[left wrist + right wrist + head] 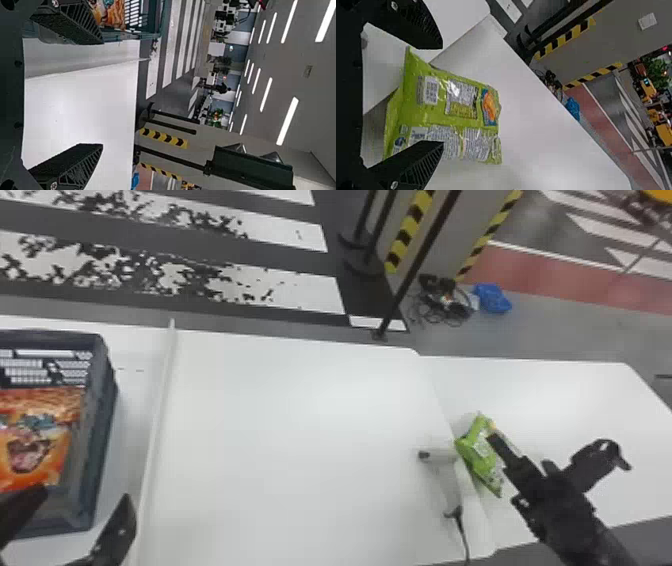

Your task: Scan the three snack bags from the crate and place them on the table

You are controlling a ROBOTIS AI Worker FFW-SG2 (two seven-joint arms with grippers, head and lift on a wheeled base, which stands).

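Observation:
An orange snack bag lies in the dark crate at the far left. My left gripper is open at the crate's near right corner; in its wrist view the left gripper has nothing between its fingers. On the right part of the table, a green snack bag is beside the pale scanner. My right gripper is at that bag's right side. In its wrist view, the right gripper is open, and the green bag spans the gap with its printed back showing, not pinched.
A raised white strip runs along the table right of the crate. The scanner's black cable trails to the near edge. Beyond the table, black poles and striped yellow-black posts stand on the floor.

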